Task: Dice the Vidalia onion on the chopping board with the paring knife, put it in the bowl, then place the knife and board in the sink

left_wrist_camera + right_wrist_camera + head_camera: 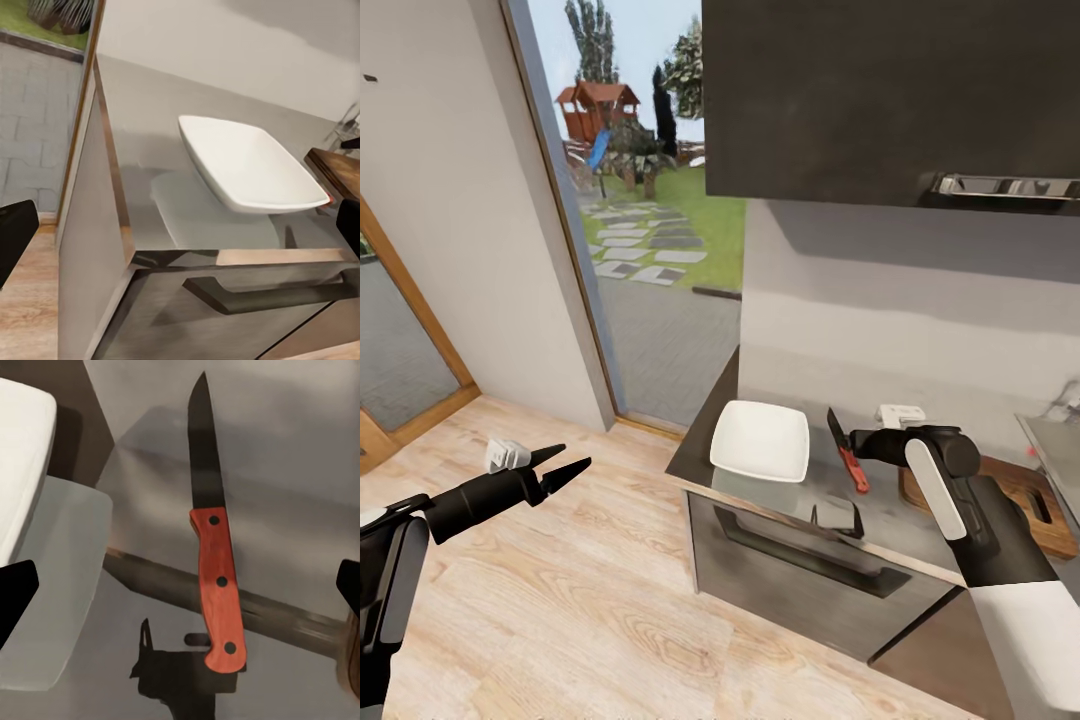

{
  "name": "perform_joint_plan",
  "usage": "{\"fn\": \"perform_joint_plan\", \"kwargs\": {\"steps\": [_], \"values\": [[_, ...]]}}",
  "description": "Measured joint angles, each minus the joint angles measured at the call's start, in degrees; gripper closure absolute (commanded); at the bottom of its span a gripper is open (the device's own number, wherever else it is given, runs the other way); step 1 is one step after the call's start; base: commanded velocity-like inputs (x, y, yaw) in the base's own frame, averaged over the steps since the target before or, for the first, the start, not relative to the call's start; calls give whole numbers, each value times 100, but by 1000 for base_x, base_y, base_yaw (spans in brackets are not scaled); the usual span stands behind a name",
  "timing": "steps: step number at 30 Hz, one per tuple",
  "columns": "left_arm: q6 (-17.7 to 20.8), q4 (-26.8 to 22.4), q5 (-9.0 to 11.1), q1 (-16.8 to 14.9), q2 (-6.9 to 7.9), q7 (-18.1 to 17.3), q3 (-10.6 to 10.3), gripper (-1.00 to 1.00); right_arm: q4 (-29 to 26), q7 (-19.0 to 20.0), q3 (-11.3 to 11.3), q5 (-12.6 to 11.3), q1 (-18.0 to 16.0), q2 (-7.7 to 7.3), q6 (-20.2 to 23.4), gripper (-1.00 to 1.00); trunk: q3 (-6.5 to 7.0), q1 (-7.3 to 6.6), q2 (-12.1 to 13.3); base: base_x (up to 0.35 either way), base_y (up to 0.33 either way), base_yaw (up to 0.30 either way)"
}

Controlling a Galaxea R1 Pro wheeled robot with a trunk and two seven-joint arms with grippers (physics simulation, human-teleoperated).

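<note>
Brown chopping board (1050, 505) is half hidden behind our right arm. Our right gripper (849, 447) hangs spread over the paring knife (211, 540). Our left gripper (560, 466) gapes, holding nothing.

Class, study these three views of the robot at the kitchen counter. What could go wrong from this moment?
The paring knife lies flat on the glossy countertop, close beside the bowl; the right gripper, open above it, might skid the knife or nudge the bowl. Knife and bowl sit near the counter's front edge, so either could fall to the floor.
</note>
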Motion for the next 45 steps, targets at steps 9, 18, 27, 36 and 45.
{"fn": "perform_joint_plan", "kwargs": {"steps": [9, 18, 27, 36, 45], "values": [[0, 1, 1, -1, -59, 0, 0, -100, 0, -3, -8, 1, 0, 0, 1, -100, -72, -2, -1, 88, -28, 0], [0, 0, 1, -1, -65, -6, 0, -100, 2, -10, -44, 5, 0, 0, 0, -100, -85, -1, -1, 113, -75, 0], [0, 0, 0, 0, -71, -9, 0, -100, 109, -19, -54, 14, -45, 0, 0, -100, -86, 0, -1, 9, -6, 0], [0, 0, 0, 0, -74, -9, 0, -100, 906, -33, -47, 12, -394, 0, 1, -100, -86, 0, -1, 0, 0, 0], [0, 0, 0, 0, -74, -9, 0, -100, 977, -38, -48, 9, -436, 0, 1, -100, -86, 0, -1, 0, 0, 0]]}}
